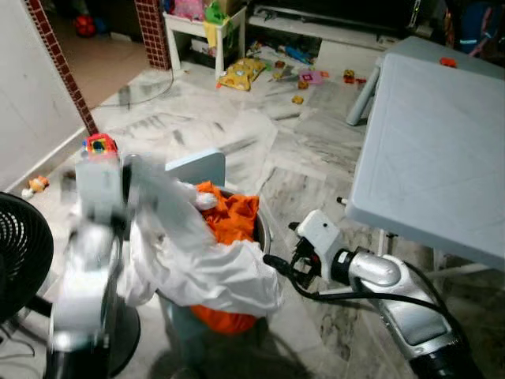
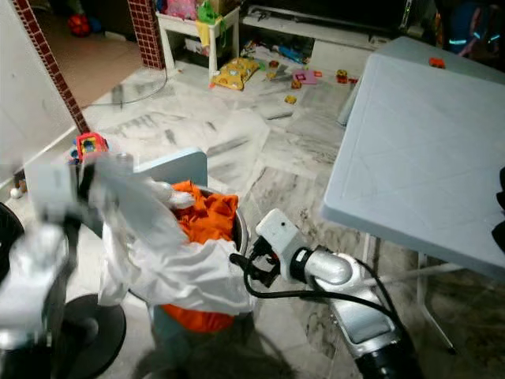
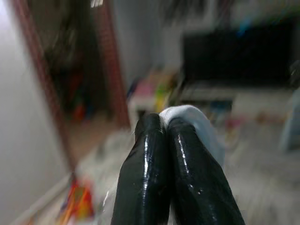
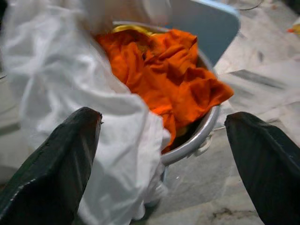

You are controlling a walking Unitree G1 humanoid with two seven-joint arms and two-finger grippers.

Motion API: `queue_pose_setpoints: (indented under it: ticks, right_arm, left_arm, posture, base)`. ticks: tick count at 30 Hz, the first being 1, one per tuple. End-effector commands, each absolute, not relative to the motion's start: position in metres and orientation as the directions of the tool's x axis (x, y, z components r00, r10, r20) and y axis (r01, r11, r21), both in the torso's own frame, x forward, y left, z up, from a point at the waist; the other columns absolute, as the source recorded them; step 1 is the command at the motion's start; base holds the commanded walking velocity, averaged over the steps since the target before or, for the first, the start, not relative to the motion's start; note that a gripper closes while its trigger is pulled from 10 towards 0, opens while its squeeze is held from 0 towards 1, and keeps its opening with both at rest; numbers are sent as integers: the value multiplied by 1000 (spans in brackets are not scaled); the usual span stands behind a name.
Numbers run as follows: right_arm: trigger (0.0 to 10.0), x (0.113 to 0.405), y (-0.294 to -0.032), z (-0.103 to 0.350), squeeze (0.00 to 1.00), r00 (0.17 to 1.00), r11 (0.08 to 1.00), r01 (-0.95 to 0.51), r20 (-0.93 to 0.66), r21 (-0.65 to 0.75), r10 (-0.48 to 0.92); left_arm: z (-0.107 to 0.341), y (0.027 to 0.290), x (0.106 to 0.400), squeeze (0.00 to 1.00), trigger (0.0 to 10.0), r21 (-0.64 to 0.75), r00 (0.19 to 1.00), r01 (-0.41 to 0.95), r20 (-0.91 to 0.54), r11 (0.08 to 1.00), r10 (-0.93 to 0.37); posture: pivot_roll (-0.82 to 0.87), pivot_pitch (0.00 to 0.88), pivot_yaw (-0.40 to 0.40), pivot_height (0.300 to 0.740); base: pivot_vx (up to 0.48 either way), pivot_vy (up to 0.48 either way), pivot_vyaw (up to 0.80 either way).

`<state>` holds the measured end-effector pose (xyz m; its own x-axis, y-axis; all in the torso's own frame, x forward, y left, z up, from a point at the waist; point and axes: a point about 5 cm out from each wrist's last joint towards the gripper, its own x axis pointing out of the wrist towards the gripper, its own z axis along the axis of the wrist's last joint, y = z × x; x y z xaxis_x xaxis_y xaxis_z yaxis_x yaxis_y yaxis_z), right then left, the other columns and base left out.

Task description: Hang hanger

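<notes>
A white garment (image 1: 207,270) drapes out of a round metal bin (image 1: 263,227) stuffed with orange clothes (image 1: 233,218). My left gripper (image 3: 166,125) is shut on a fold of the white cloth and holds it up at the bin's left side; the left arm (image 1: 87,260) looks blurred. Just right of the bin's rim (image 4: 206,129) my right gripper (image 1: 281,265) is open, its fingers (image 4: 54,168) spread wide and facing the white garment (image 4: 65,79) and the orange pile (image 4: 173,79). I see no hanger.
A grey folding table (image 1: 434,150) stands close on the right, above my right arm. A black fan (image 1: 20,253) sits at the left edge. A pale blue panel (image 1: 197,166) rises behind the bin. Toys (image 1: 241,73) and a white shelf (image 1: 193,28) lie far back.
</notes>
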<state>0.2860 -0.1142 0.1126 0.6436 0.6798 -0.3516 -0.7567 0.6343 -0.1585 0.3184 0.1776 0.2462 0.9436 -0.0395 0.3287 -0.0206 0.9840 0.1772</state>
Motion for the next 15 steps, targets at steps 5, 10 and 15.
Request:
queue_pose_setpoints:
  ticks: [5,10,15]
  right_arm:
    - [10000,299,-118,113,0,714,709,-688,-325,-158,621]
    - [10000,302,-116,112,0,739,735,-661,-307,-152,600]
    - [10000,300,-115,108,0,735,735,-663,-312,-144,602]
  left_arm:
    - [276,153,341,0,0,267,905,121,366,956,-217]
    - [321,140,344,0,0,281,828,135,495,950,-264]
    - [316,134,342,0,0,274,819,164,497,948,-286]
  posture:
    - [-13,28,-28,740]
    - [-15,12,-10,740]
    - [-6,14,-13,740]
  base:
    - [0,0,0]
    - [0,0,0]
    - [0,0,0]
